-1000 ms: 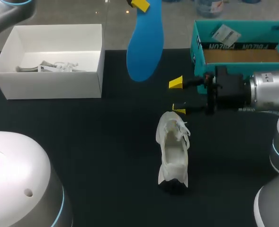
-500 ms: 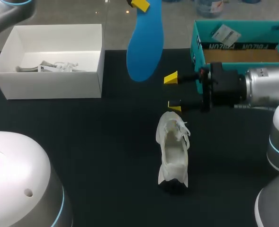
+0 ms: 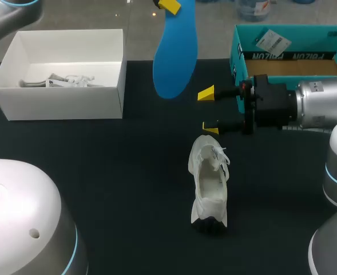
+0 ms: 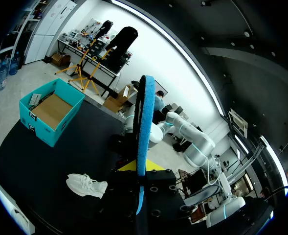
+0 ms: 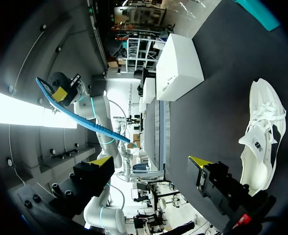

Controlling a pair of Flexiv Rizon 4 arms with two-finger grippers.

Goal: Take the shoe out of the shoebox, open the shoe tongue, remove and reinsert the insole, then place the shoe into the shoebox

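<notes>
We have the shoe (image 3: 209, 183) out at centre, left hand (image 3: 168, 6) clamped on the insole (image 3: 175, 54) at top, right hand (image 3: 209, 112) apart; reinserting and boxing remain.

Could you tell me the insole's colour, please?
The insole is blue, clearest in the head view.
</notes>
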